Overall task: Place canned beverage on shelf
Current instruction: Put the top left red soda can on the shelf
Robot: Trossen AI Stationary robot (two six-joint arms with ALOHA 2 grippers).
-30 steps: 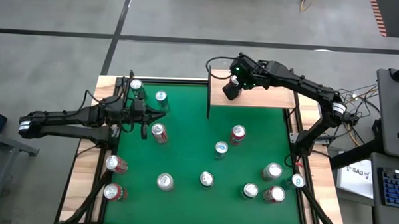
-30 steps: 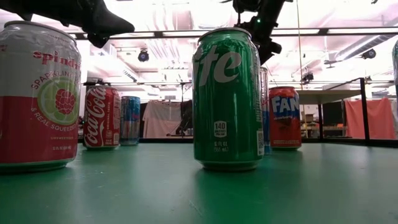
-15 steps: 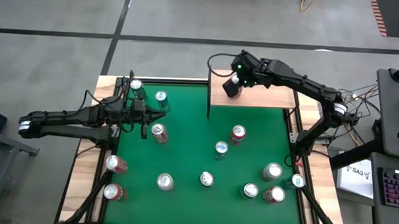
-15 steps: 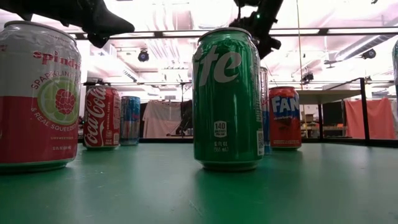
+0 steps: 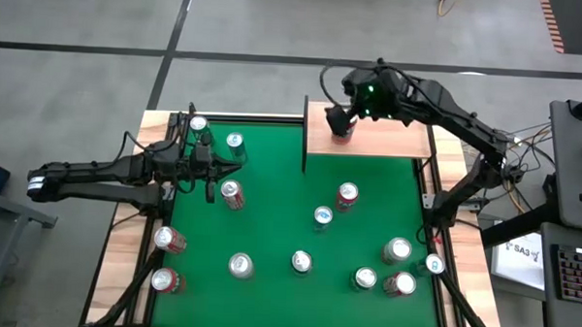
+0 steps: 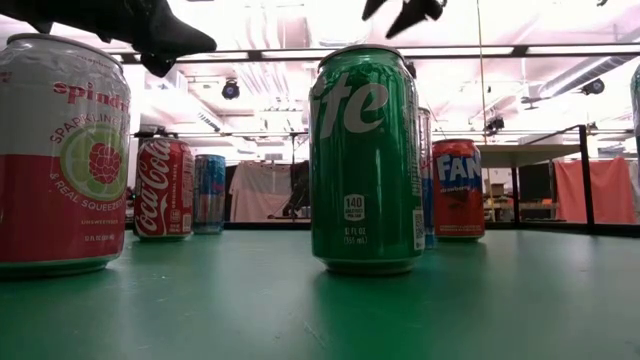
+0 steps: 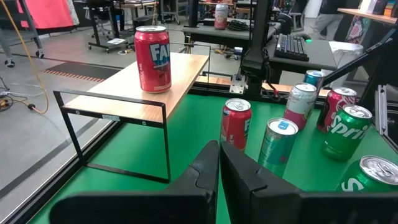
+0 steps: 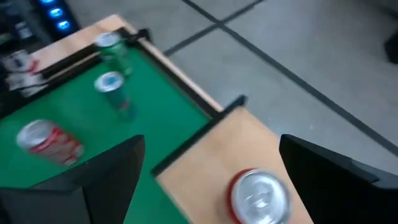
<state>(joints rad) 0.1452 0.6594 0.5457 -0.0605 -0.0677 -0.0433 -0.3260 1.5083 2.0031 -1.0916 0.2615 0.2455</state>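
A red canned beverage [image 5: 342, 127] [image 7: 153, 58] [image 8: 260, 196] stands upright on its base on the light-wood shelf [image 5: 394, 140] [image 7: 134, 88] [image 8: 205, 158] at the table's far right. My right gripper [image 5: 349, 109] [image 8: 211, 146] [image 6: 393, 11] is open, above the can and a little behind it; its fingers are clear of the can. My left gripper [image 5: 210, 167] [image 7: 219, 158] is shut on nothing and waits level above the green table's left side.
Several cans stand on the green table [image 5: 270, 221], among them a green one [image 6: 365, 160] and a white-and-red one [image 6: 60, 150] close to the low camera. Two cans [image 5: 232, 193] [image 5: 235, 142] flank my left gripper. The shelf rests on thin black posts [image 7: 166, 143].
My right gripper has risen from the can and drawn back toward the table's far right, tipping up toward level. The can, hidden under the gripper before, now shows in part from above and has stayed upright in its place on the shelf.
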